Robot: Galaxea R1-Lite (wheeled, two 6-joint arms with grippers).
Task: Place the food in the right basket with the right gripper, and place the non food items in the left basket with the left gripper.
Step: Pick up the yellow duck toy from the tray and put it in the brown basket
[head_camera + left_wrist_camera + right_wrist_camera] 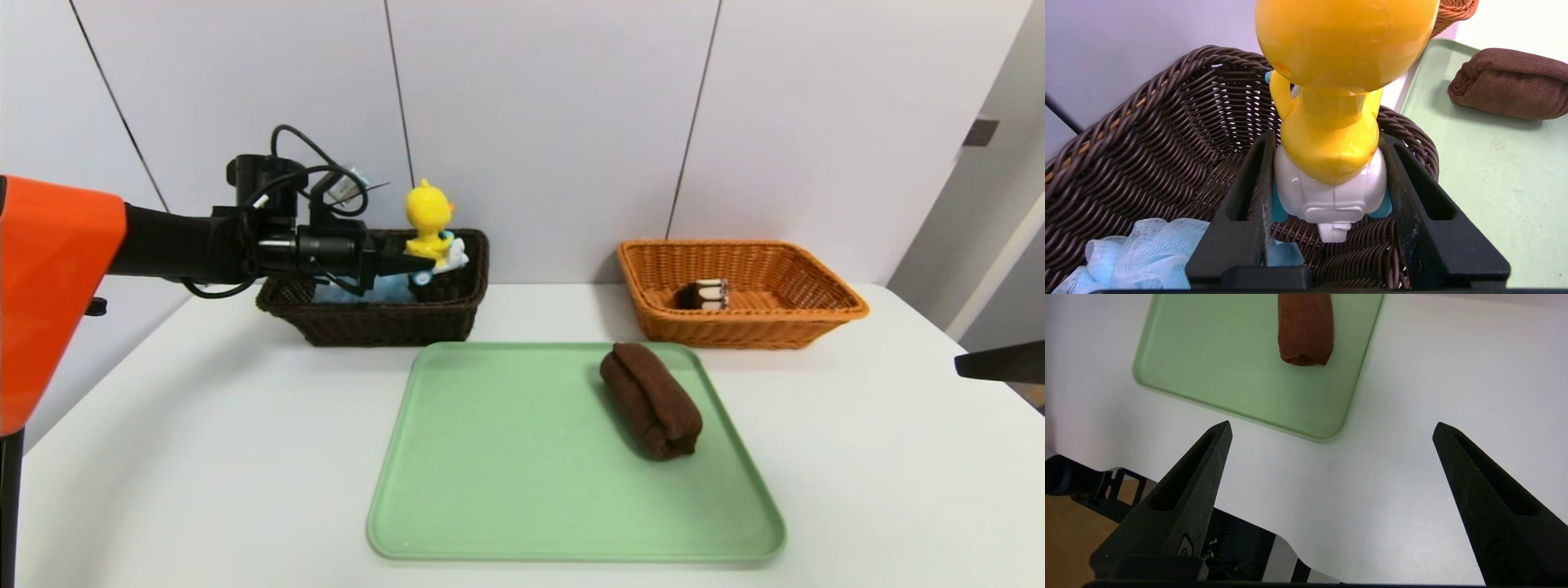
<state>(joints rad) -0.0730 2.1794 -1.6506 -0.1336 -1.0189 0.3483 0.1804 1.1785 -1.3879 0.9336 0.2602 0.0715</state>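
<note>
Left tool (1330, 163) pinching duck (1331, 143) over 11-o'clock basket (392, 325), placing step; next: release; right tool (1333, 430) spread, 3 o'clock.

My left arm (167, 245) wears a bright orange-red cover (57, 286) over matte black, with looping black cables (314, 171) and a silvery band (277, 252), and my wedge-shaped black fingers (1486, 482) have elongated cut-outs.

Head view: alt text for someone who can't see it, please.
The left hand holds a yellow duck toy over the dark basket, which contains something light blue. A rolled brown towel lies on the green tray; a small dark-and-cream item sits in the orange basket.
</note>
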